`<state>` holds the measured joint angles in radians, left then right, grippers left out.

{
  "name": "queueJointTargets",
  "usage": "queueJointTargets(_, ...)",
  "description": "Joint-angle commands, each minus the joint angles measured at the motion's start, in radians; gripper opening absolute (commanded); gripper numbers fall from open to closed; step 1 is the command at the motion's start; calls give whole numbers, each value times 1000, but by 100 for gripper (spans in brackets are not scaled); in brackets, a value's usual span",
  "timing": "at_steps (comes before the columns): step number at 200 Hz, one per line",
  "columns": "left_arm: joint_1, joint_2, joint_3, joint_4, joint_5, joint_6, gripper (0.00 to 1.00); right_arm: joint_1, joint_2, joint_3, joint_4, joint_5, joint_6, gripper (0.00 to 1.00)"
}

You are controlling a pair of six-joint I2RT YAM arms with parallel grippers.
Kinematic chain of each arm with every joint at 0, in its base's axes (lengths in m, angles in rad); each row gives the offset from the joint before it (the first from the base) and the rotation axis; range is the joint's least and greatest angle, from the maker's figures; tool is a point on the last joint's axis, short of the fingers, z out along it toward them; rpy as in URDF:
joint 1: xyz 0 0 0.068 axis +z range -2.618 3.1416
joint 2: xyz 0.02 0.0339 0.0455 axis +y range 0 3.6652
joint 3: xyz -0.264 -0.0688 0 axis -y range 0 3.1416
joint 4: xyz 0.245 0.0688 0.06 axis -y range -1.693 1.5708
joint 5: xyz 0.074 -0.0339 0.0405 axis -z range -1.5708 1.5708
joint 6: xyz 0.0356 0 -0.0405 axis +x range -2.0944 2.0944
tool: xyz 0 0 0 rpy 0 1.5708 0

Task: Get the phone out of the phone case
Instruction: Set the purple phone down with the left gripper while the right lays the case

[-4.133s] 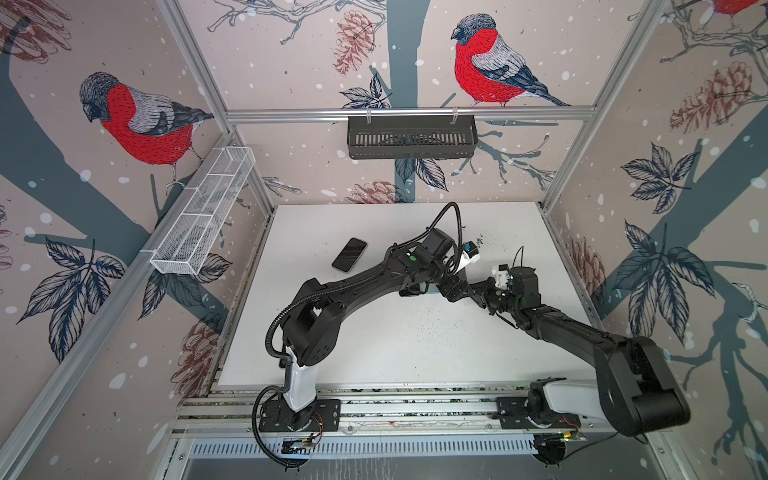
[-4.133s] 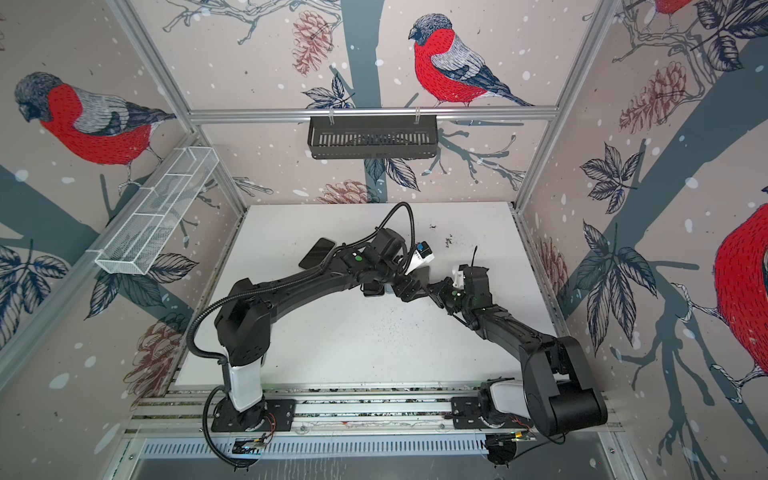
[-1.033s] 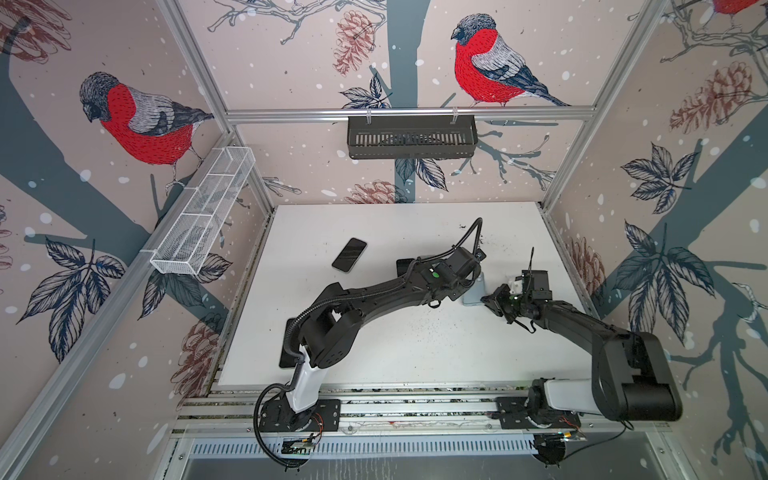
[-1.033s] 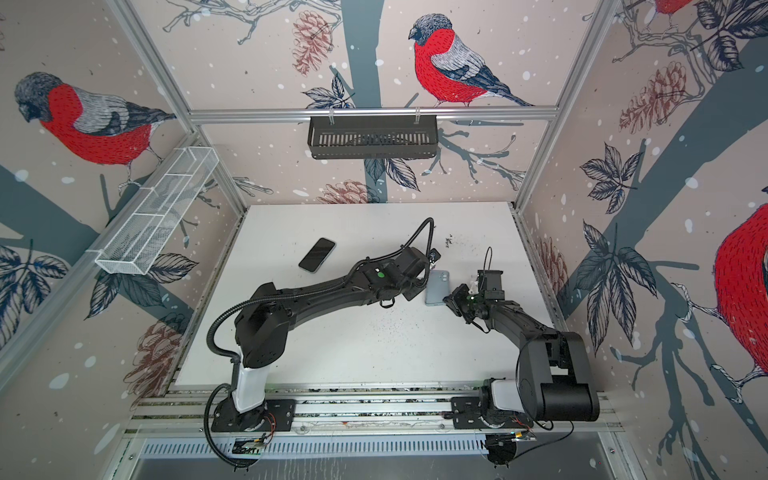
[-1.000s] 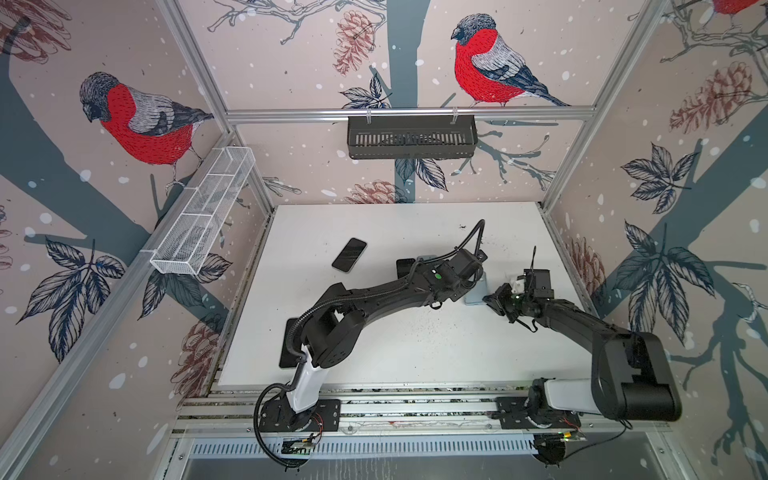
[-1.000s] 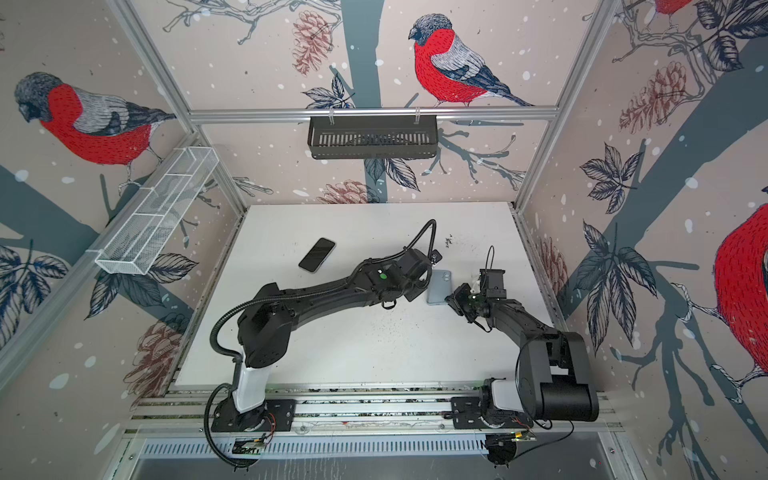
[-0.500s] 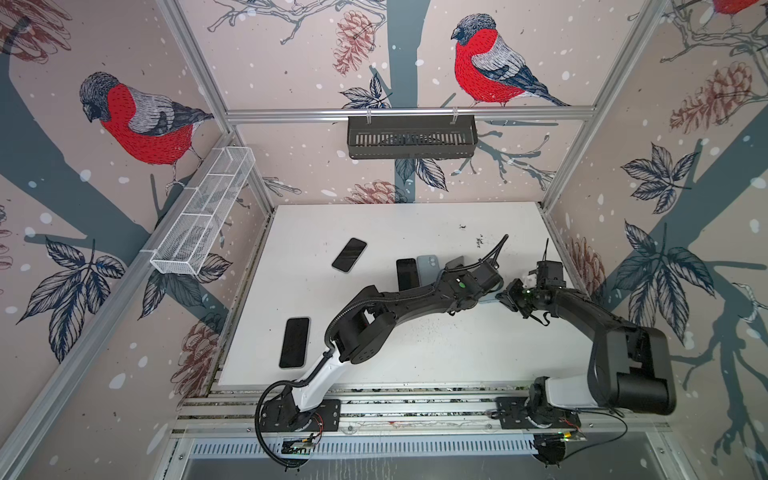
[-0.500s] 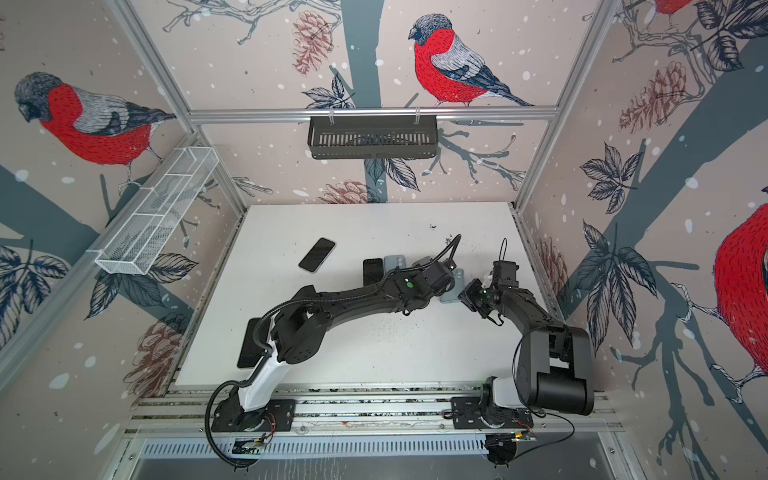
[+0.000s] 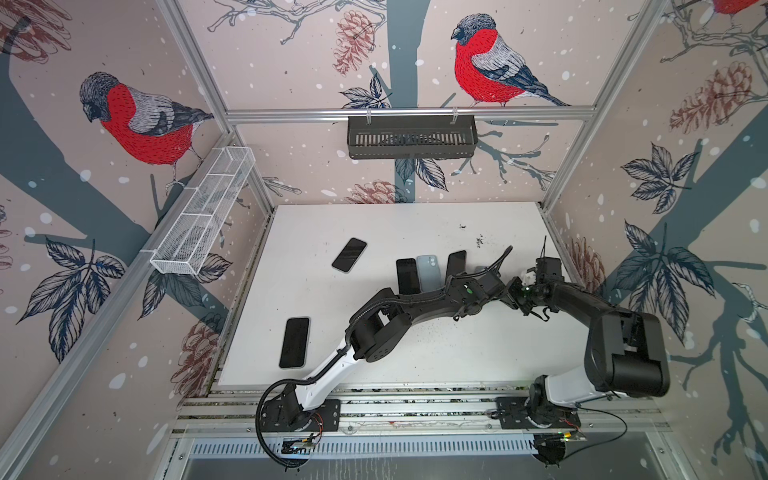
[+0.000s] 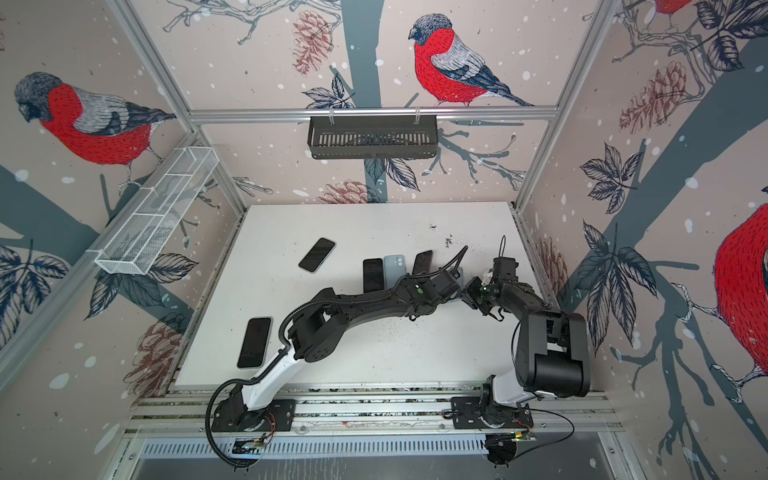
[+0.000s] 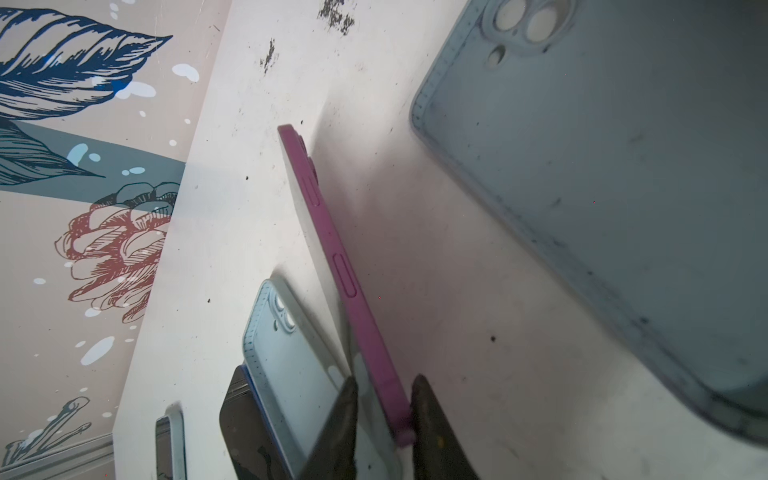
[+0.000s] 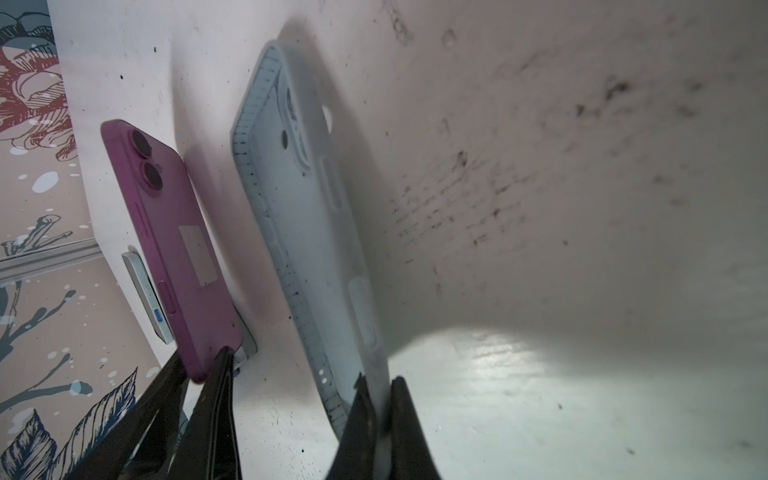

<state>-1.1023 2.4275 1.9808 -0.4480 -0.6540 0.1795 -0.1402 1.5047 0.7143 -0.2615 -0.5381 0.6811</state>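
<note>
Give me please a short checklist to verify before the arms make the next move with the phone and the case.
1. Purple phone out of the blue case: ok, they are apart.
2. Right gripper shut on the case's edge: ok.
3. Left gripper firm on the phone: cannot tell, a gap seems to show beside one finger.
4. Set-down spot free: not ok, another light blue case lies close beside the left gripper.

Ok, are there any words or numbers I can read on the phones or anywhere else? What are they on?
No words or numbers can be read anywhere.
On the purple phone: a pale sticker on its back, which looks blank.
On the light blue case: small dark tick marks along its edge, like a ruler, no numbers.
On the black phone in both top views: dark screen, too small to show any text.
</note>
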Motion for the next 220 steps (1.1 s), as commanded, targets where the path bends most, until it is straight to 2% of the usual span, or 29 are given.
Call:
queueJointTargets(1,-1,6,23,-3,29,-40,46,-4,11,15,-25,10,-25,0)
queueJointTargets(13,-1,-2,25,2,30,-55,62,-6,15,17,-28,19,-32,0)
queueJointTargets(34,10,-27,35,3,55,-95,77,-12,23,20,-27,30,-44,0)
queueJointTargets(87,82,-199,-4,20,213,-219,92,-15,50,34,-22,84,-82,0)
queueJointTargets(95,94,-229,-21,32,235,-231,98,-16,56,33,-12,85,-80,0)
queueJointTargets(134,144,-403,-130,86,318,-278,98,-15,90,32,81,78,-42,0)
queueJointTargets(169,230,-561,-277,141,404,-371,98,9,154,101,114,71,-37,0)
queueJointTargets(220,324,-759,-485,175,381,-416,98,51,242,178,113,84,-55,0)
